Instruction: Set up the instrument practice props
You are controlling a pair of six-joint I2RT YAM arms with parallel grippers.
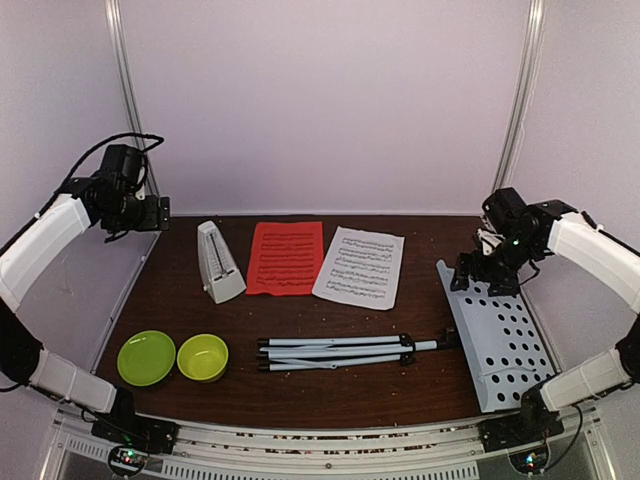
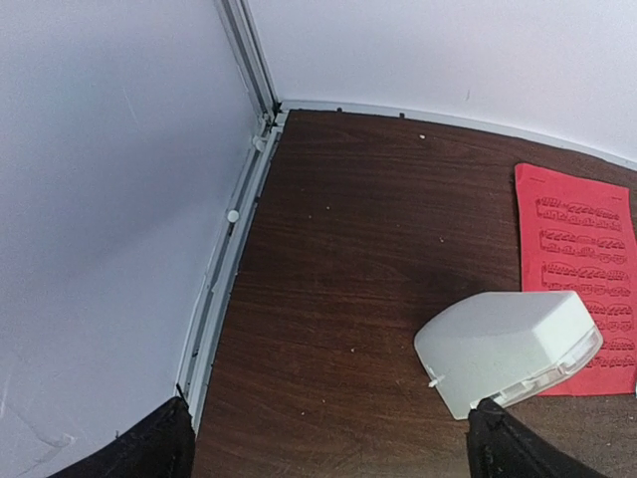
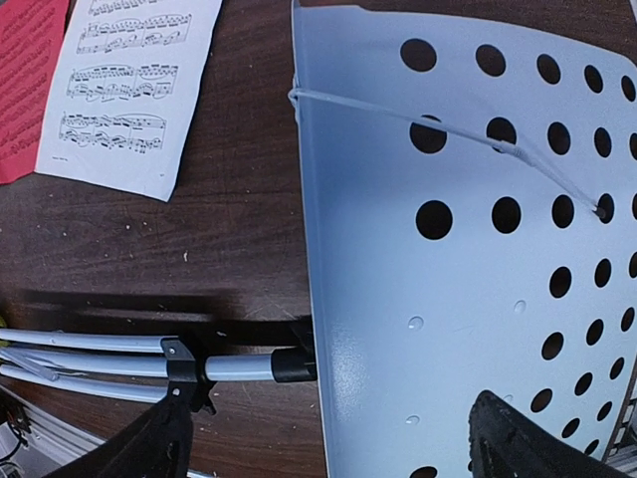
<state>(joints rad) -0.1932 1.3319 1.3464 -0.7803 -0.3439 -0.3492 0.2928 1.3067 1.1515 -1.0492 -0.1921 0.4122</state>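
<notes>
Since nothing is set up yet, the stand (image 1: 340, 352) lies folded at six o'clock, its desk (image 1: 500, 340) flat at four and the bowls (image 1: 146, 357) at seven. Farther off, the metronome (image 1: 218, 262) stands at ten, with the red sheet (image 1: 286, 257) and white sheet (image 1: 360, 266) toward twelve. We judge the right gripper (image 1: 482, 278) hovers over the desk to lift it. Like the left gripper (image 1: 160, 212), it gapes wide and holds nothing. The wrist views crop the fingers, and the pole's joint hides under the desk's edge.

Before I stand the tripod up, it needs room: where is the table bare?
Free: the far-left corner beside the metronome, and the strip between the white sheet and folded tripod. Crowded: the green bowls near left, the perforated desk right.
</notes>
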